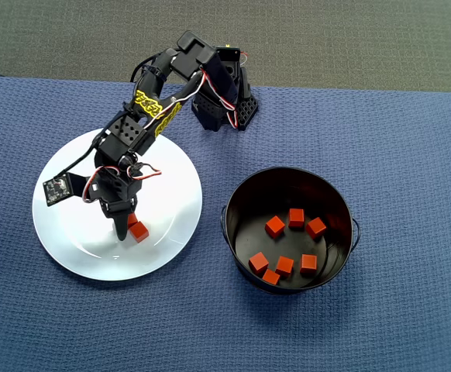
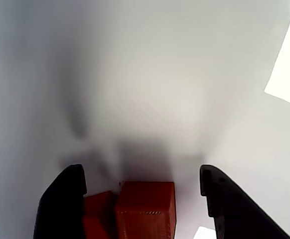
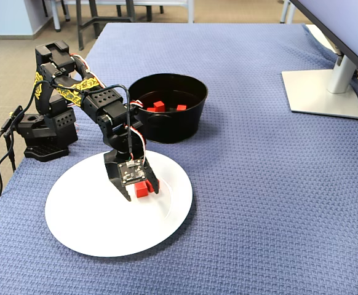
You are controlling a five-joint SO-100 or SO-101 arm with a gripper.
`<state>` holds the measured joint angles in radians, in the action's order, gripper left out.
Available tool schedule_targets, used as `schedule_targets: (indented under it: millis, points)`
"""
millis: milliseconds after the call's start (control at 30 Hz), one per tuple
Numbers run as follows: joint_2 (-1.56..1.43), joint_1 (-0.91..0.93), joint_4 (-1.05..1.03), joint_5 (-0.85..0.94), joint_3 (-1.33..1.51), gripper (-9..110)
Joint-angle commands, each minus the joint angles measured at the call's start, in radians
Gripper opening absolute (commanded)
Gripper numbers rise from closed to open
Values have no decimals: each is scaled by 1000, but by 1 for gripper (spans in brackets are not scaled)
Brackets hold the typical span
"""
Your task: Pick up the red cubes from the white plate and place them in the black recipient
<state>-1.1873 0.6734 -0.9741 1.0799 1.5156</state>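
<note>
Wrist view: partly closed hand (image 2: 142,199) straddles two red cubes (image 2: 146,209) on white plate (image 2: 150,74).

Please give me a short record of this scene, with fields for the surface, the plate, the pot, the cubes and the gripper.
surface: blue woven cloth
white plate: two red cubes left, side by side
black pot: seven cubes inside
gripper: partly closed, lowered onto the plate, fingers either side of the two cubes
contact: cannot tell whether the fingers touch a cube
other: monitor stand at the far corner in the fixed view
</note>
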Motion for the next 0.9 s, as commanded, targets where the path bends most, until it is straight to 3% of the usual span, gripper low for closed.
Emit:
schedule_targets:
  millis: [0, 867]
  points:
    - [-25, -21, 37, -25, -18, 21]
    - [-132, -63, 54, -49, 137, 19]
